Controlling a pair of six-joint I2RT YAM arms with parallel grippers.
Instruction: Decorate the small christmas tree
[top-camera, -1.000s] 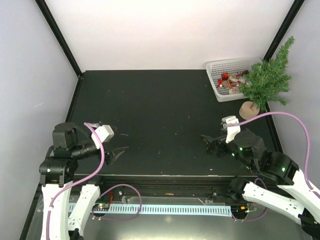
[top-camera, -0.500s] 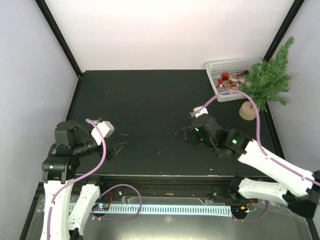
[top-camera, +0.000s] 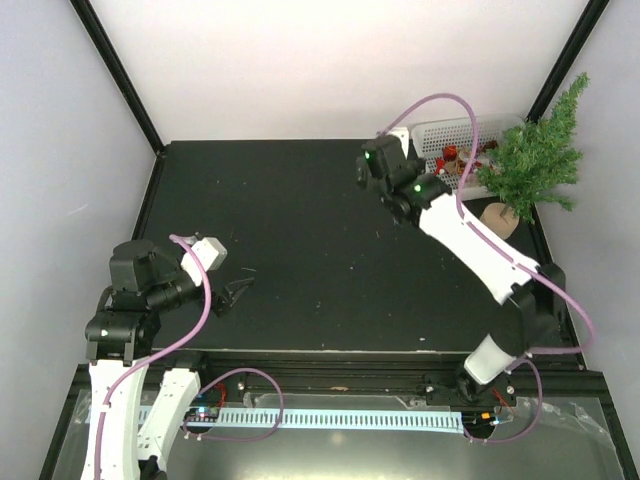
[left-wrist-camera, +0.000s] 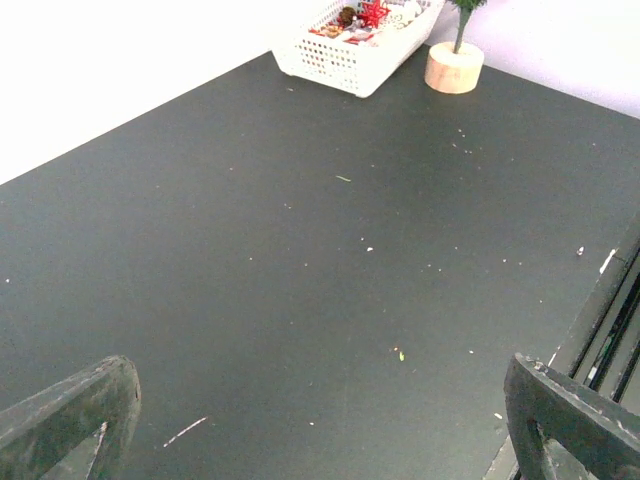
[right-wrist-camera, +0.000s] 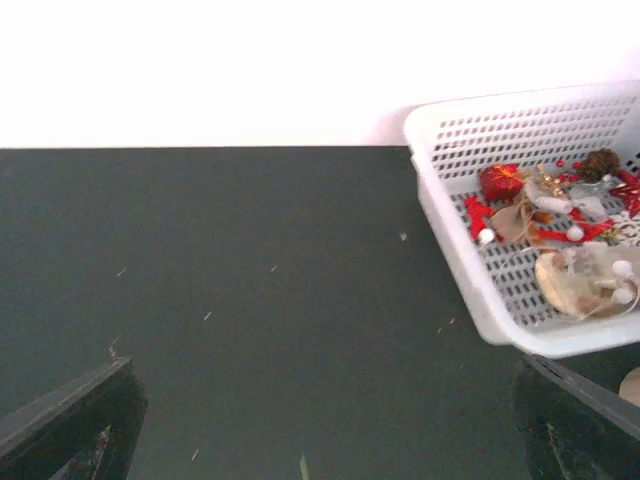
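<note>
The small christmas tree (top-camera: 537, 150) stands upright at the far right on its round tan base (top-camera: 497, 219). Its base also shows in the left wrist view (left-wrist-camera: 454, 68). The white mesh basket (top-camera: 437, 135) of red and tan ornaments (right-wrist-camera: 552, 218) sits just left of the tree. My right gripper (top-camera: 372, 158) hovers open and empty over the table, just left of the basket (right-wrist-camera: 452, 218). My left gripper (top-camera: 233, 298) is open and empty, high over the near left of the table, far from the tree and the basket (left-wrist-camera: 340, 72).
The dark table (top-camera: 290, 220) is boxed in by white walls at the back and sides. Black posts (top-camera: 118, 72) stand at the back corners. The right arm's purple cable (top-camera: 440, 100) arcs over the basket. A black rail runs along the front edge (top-camera: 330, 360).
My right arm has swung from the near right of the table far forward to just left of the basket. My left gripper has shifted only slightly.
</note>
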